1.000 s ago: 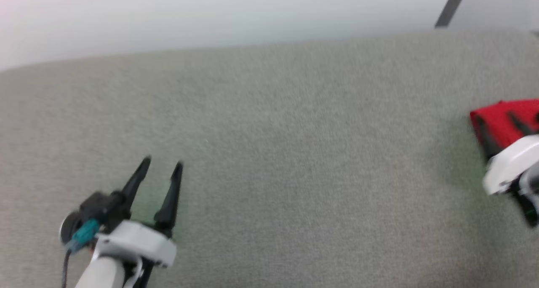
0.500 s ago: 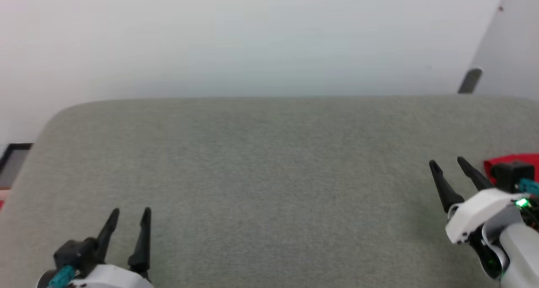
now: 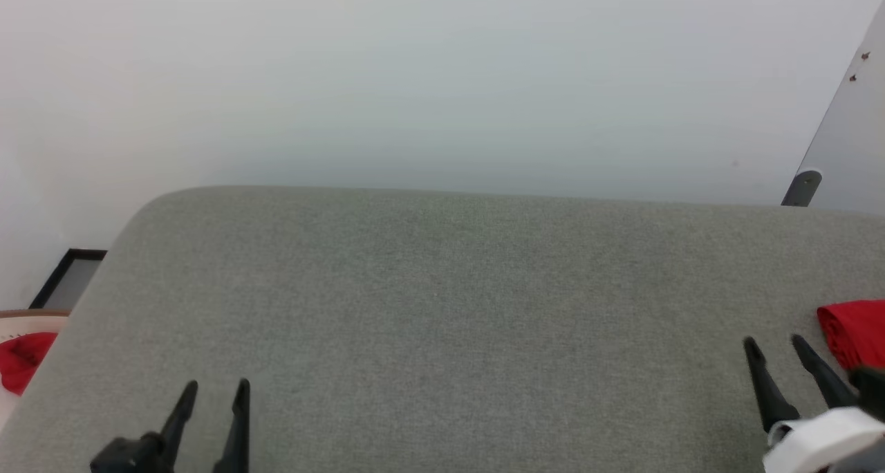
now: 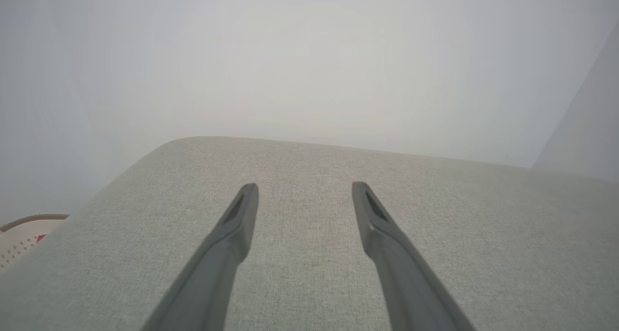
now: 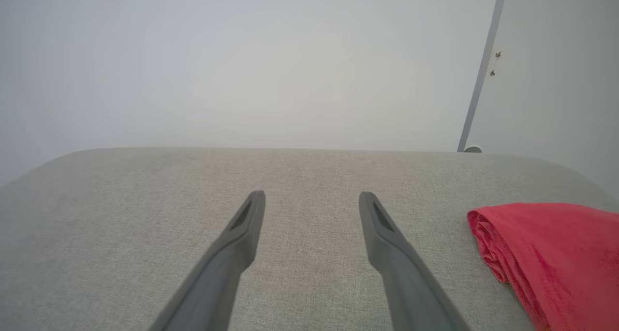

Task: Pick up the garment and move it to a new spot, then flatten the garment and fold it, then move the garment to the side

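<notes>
Bare indoor room where my bot works

Honestly can't tell if you'd call it a home or a lab. There's a big padded surface [image 3: 442, 307] covered in grey fabric, sitting in front of a blank white wall [image 3: 415, 79]. A pale door or panel [image 3: 857, 148] is off to the right, and a pale perforated basket [image 4: 22, 236] sits low at the left.

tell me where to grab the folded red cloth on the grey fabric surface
Pinch the folded red cloth by its thick rolled edge, nearest the open right gripper, coming from that side. That edge bulges up off the grey fabric surface, so the jaws can probably close around it.
</notes>
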Robot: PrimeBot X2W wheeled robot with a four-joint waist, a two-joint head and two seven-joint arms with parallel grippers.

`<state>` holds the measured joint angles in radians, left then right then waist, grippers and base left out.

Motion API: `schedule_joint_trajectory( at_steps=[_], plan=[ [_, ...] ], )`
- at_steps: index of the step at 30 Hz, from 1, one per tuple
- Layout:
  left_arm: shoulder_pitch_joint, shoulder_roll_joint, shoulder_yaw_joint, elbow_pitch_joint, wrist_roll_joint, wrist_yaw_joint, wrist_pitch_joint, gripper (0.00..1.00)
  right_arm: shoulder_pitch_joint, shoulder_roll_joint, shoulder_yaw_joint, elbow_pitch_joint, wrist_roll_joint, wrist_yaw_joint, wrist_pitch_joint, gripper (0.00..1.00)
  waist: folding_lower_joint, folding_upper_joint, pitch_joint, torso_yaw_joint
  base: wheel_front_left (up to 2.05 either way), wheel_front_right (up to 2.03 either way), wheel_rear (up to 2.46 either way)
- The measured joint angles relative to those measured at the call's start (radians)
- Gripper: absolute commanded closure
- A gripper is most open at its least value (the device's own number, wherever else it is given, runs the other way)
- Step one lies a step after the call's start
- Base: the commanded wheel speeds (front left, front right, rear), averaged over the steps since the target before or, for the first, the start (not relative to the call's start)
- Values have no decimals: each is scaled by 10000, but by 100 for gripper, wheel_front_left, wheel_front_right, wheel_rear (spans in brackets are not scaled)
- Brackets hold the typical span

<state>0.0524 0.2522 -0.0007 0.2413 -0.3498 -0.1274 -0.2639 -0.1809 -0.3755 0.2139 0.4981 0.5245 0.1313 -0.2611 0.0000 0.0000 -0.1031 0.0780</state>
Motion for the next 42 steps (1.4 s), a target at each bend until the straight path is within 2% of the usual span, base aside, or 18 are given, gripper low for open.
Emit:
schedule_joint_trajectory(
  at_steps=[14, 23, 33, 42],
  plan=[
    [1442, 6, 13, -1331, -182, -4, 92, 0, 2366, 1001, -2291, -2947, -1317, 0, 1034, 0, 0, 0, -152, 145, 0, 0, 0],
    [1829, 4, 58, -2021, -332, 132, 261, 0, 3286, 1764, -3062, -4646, -1931, 0, 1697, 0, 0, 0, -157, 119, 0, 0, 0],
    [1817, 21, 4, -2151, -366, 219, 309, 0, 3593, 2188, -3358, -5363, -2192, 0, 2004, 0, 0, 0, -105, 85, 0, 0, 0],
    [1785, 52, -56, -2094, -441, 234, 307, 0, 3641, 2305, -3392, -5578, -2261, 0, 2174, 0, 0, 0, -92, 69, 0, 0, 0]
  ],
)
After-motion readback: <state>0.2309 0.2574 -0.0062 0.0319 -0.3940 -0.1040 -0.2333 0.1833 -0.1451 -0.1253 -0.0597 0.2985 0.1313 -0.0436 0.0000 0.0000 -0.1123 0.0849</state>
